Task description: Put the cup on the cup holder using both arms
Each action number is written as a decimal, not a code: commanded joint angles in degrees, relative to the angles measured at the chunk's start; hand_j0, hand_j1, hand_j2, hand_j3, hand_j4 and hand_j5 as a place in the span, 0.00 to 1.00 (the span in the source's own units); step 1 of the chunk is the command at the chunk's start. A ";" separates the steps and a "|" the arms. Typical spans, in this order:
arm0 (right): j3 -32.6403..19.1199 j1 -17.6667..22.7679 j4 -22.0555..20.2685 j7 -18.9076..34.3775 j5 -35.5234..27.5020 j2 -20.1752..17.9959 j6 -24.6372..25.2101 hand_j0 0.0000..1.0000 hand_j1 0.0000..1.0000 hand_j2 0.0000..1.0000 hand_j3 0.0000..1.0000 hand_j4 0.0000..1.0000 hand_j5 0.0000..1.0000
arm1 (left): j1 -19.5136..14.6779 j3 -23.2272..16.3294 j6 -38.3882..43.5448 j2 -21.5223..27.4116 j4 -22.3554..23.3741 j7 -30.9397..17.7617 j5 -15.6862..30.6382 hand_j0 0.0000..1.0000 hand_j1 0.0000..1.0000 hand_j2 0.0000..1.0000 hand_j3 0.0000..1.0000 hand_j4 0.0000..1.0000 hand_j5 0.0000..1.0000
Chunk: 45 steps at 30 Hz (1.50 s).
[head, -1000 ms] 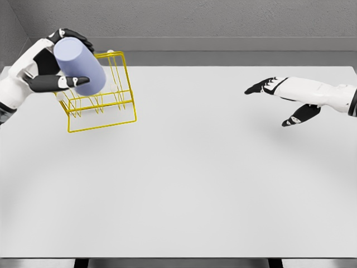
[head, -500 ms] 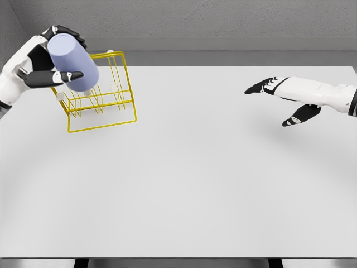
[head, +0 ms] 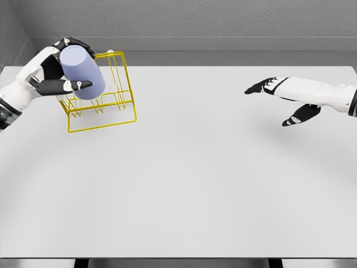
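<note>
Cup [head: 82, 72]: plain lavender cylinder, tilted, which we see gripped by left hand [head: 53, 72] over yellow wire rack [head: 103, 100], perhaps touching; right hand [head: 279, 97] released.

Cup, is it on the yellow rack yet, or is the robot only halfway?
About halfway. Done: the left hand has picked up the cup. In hand: it holds the cup tilted over the rack. Left: setting it down, letting go. The right hand waits open.
</note>
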 commanded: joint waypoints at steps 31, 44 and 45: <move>-0.04 0.00 -0.02 0.02 -0.40 -0.06 0.14 1.00 1.00 1.00 1.00 1.00 1.00 | 0.09 0.52 -0.64 -0.43 1.01 0.06 -2.14 1.00 1.00 1.00 1.00 1.00 1.00; 0.04 0.00 -0.02 0.02 -0.40 0.03 0.14 1.00 1.00 1.00 1.00 1.00 1.00 | 5.19 2.81 -3.37 0.45 -9.28 0.06 -1.35 1.00 1.00 1.00 1.00 1.00 1.00; 0.04 0.00 -0.02 0.02 -0.40 0.03 0.14 1.00 1.00 1.00 1.00 1.00 1.00 | 5.19 2.81 -3.37 0.45 -9.37 0.06 -1.35 1.00 1.00 1.00 1.00 1.00 1.00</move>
